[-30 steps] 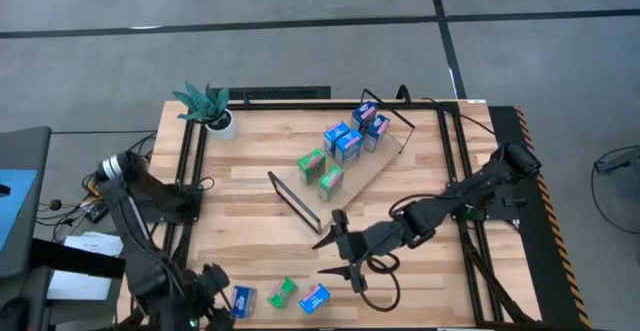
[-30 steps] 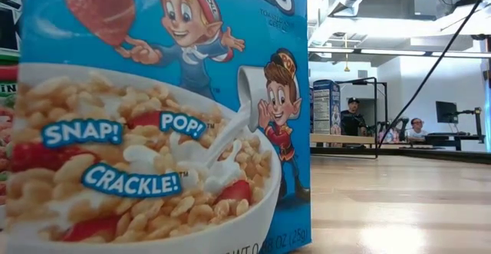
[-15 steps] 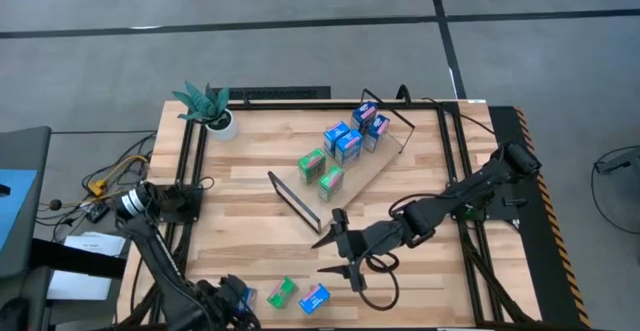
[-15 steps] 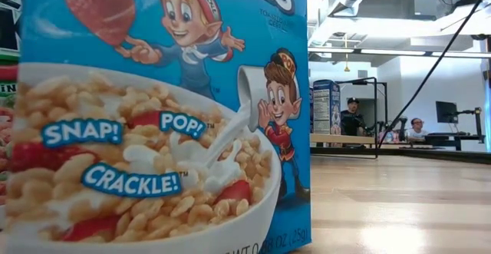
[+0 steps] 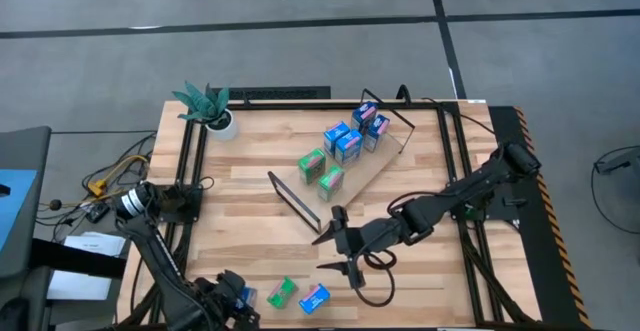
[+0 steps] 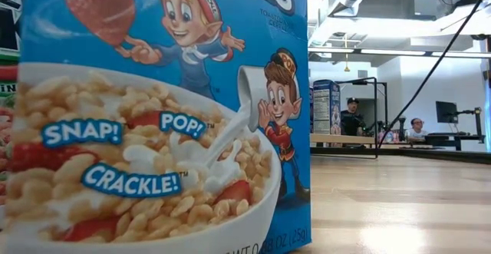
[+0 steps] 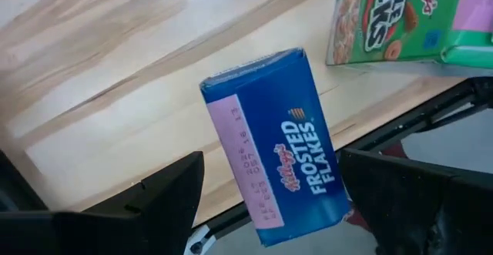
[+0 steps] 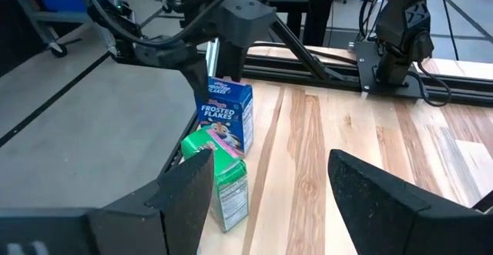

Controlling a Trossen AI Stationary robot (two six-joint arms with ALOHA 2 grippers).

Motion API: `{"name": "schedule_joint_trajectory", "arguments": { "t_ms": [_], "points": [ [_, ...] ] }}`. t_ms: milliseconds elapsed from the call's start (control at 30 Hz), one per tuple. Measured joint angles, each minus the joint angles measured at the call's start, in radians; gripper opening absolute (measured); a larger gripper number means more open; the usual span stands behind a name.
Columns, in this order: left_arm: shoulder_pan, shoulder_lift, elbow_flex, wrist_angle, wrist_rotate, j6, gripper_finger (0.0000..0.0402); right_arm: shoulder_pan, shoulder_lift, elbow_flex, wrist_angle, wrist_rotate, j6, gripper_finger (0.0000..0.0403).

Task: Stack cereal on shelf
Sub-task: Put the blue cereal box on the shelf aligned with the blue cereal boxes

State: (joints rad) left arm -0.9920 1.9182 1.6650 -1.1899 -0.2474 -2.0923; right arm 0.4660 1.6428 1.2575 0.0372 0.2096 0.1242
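Observation:
A blue Frosted Flakes box (image 7: 273, 147) stands upright near the table's near edge (image 8: 226, 116). My left gripper (image 7: 271, 159) is open and comes down over it (image 5: 232, 293), one finger on each side with narrow gaps showing. A green box (image 5: 283, 291) stands next to it, and another blue box (image 5: 314, 298) lies to its right, filling the low view (image 6: 153, 116). The shelf (image 5: 375, 171) lies slantwise mid-table and carries several blue and green boxes (image 5: 340, 146). My right gripper (image 5: 338, 248) hangs open between the shelf and the near boxes.
A potted plant (image 5: 215, 111) stands at the far left corner. Black frame rails (image 5: 450, 151) run along both table sides. Bare wood lies right of the near boxes (image 8: 370, 170). People (image 6: 351, 116) sit in the room beyond.
My left gripper has swung toward the table's right, from beside the near-left blue box to over it, and its arm has dropped lower. The boxes have stayed where they were.

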Motion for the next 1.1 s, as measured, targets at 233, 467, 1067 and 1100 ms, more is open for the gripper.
{"name": "schedule_joint_trajectory", "arguments": {
  "t_ms": [233, 467, 1067, 1100],
  "points": [
    [0.005, 0.0, -0.001, 0.025, 0.008, -0.014, 0.0293, -0.016, 0.0, 0.0, -0.001, -0.002, 0.0, 0.0282],
    [0.008, 0.0, -0.001, 0.066, 0.024, -0.017, 0.0293, -0.025, 0.0, 0.0, -0.002, -0.002, 0.001, 0.0282],
    [0.006, 0.03, -0.001, 0.078, 0.043, -0.003, 0.0219, -0.037, -0.001, 0.0, -0.011, -0.002, 0.0, 0.0282],
    [0.006, 0.031, -0.001, 0.088, 0.042, -0.003, 0.0216, -0.037, -0.001, 0.0, -0.011, -0.002, 0.0, 0.0282]
  ]
}}
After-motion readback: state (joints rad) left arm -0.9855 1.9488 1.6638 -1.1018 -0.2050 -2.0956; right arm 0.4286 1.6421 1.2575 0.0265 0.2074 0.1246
